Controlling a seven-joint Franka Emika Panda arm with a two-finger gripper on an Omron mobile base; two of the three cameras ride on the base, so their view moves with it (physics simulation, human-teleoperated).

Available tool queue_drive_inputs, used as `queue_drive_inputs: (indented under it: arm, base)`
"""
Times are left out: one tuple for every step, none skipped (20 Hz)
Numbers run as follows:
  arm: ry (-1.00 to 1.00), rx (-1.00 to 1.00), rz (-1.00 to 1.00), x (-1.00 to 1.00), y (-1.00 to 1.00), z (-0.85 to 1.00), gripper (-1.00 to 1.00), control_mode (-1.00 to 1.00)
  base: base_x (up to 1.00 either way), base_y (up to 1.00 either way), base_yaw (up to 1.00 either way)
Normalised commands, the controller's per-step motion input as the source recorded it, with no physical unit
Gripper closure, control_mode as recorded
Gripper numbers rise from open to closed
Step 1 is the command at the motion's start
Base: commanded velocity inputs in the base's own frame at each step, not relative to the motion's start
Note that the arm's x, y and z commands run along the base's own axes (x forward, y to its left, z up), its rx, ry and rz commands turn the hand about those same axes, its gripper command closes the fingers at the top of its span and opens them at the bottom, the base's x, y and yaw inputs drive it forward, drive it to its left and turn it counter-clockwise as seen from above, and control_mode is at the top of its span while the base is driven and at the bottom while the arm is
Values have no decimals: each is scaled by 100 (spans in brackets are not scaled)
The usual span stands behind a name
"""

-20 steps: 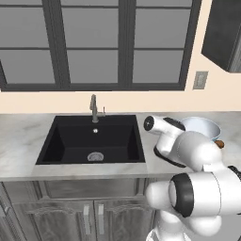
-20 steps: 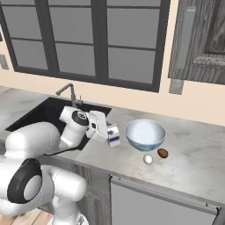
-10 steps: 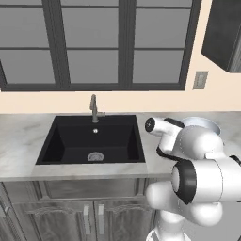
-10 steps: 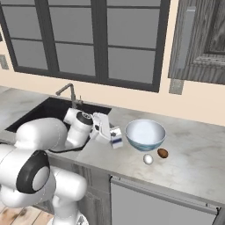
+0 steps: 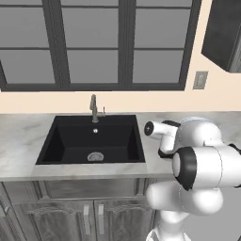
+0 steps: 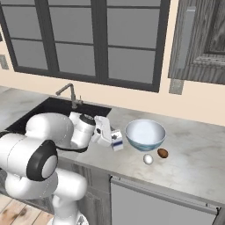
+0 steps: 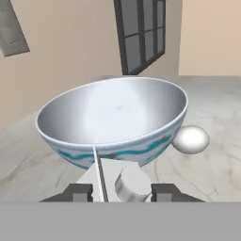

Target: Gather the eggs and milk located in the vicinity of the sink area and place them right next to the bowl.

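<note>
The milk carton (image 6: 116, 139) sits clamped in the closed end effector (image 6: 110, 137), just beside the bowl (image 6: 145, 134). The right base view shows a brown egg (image 6: 162, 153) by the whitish egg (image 7: 190, 140); the left base view shows the sink (image 5: 92, 141) in the worktop (image 5: 19, 141).

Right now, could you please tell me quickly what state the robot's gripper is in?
Gripper: jaws closed on the small white gable-top milk carton with blue markings, held just beside the wide round glossy bowl.
</note>
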Motion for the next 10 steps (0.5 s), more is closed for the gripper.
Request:
queue_drive_inputs:
  arm:
    - [0,0,0,21,0,-15,100,-100]
    - [0,0,0,22,0,-14,100,-100]
    - [0,0,0,21,-2,-14,100,-100]
    - [0,0,0,19,-5,-15,100,-100]
    - [0,0,0,17,-8,-16,100,-100]
    - [0,0,0,16,-10,-16,100,-100]
    - [0,0,0,16,-13,-15,100,-100]
    - [0,1,0,14,-15,-15,100,-100]
    - [0,1,0,14,-15,-14,100,-100]
    - [0,1,0,12,-17,-15,100,-100]
  base:
    - [0,0,0]
    - [0,0,0]
    - [0,0,0]
    - [0,0,0]
    - [0,0,0]
    - [0,0,0]
    - [0,0,0]
    - [0,0,0]
    - [0,0,0]
    - [0,0,0]
